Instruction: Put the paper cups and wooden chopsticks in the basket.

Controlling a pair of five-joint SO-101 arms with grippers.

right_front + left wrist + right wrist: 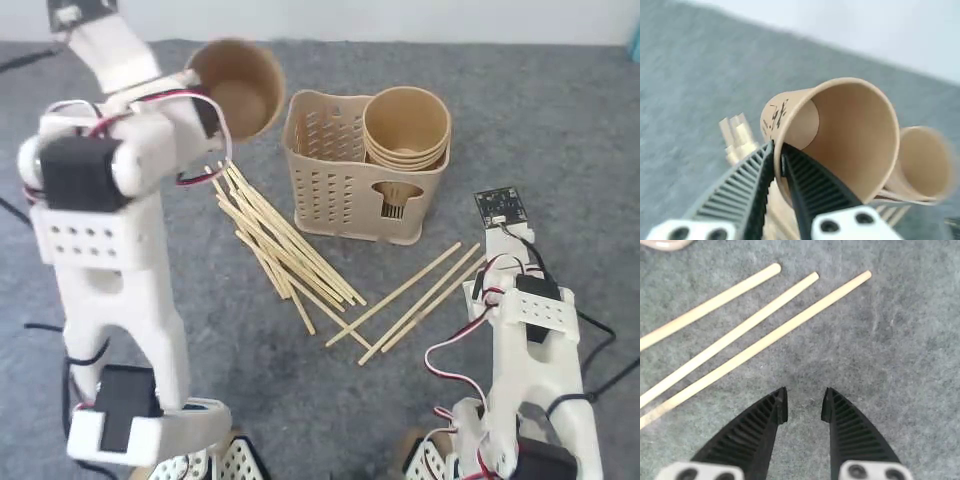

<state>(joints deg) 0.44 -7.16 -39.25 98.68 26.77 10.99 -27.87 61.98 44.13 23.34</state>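
My left gripper (777, 155) is shut on the rim of a brown paper cup (840, 135), held on its side in the air. In the high view this cup (240, 85) hangs just left of the beige basket (330, 190). Stacked paper cups (406, 125) sit in the basket's right half. A pile of wooden chopsticks (275, 240) lies on the grey mat left of the basket. Three more chopsticks (420, 295) lie to the front right. My right gripper (804, 407) is open, low over the mat just short of those three chopsticks (755, 330).
The grey mat (560, 120) covers the table. The left arm's white body (110, 250) stands tall at the front left, the right arm's base (530, 390) at the front right. The basket's left half (325, 125) holds no cups.
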